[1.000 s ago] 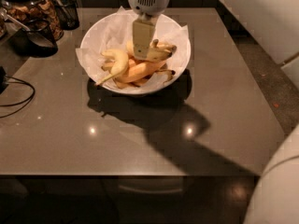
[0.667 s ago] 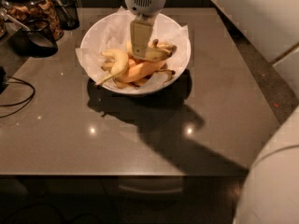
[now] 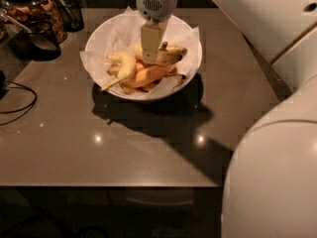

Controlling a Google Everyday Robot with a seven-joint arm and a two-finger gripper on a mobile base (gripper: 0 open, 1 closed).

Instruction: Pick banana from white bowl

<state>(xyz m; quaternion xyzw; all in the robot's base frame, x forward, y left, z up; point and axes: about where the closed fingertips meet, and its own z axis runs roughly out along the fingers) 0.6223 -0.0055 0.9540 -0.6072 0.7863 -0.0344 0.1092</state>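
The white bowl [image 3: 193,43], lined with crumpled white paper, stands at the back middle of the dark table. The plump pale-yellow banana [image 3: 171,56] lies on top of the fruit pile, its dark end pointing right. My gripper [image 3: 151,51] comes straight down from above and sits on the banana's left half, covering part of it. A small hooked banana [image 3: 124,66] with a thin stem lies to the left. Orange-toned bananas [image 3: 148,76] lie underneath.
A dark scoop and a jar of snacks [image 3: 34,14] stand at the back left. A black cable [image 3: 20,103] lies on the table's left edge. My white arm body [image 3: 277,172] fills the right foreground. The table's front edge [image 3: 109,185] runs across below.
My gripper has lowered a little onto the plump banana. The bowl and the other fruit have not moved.
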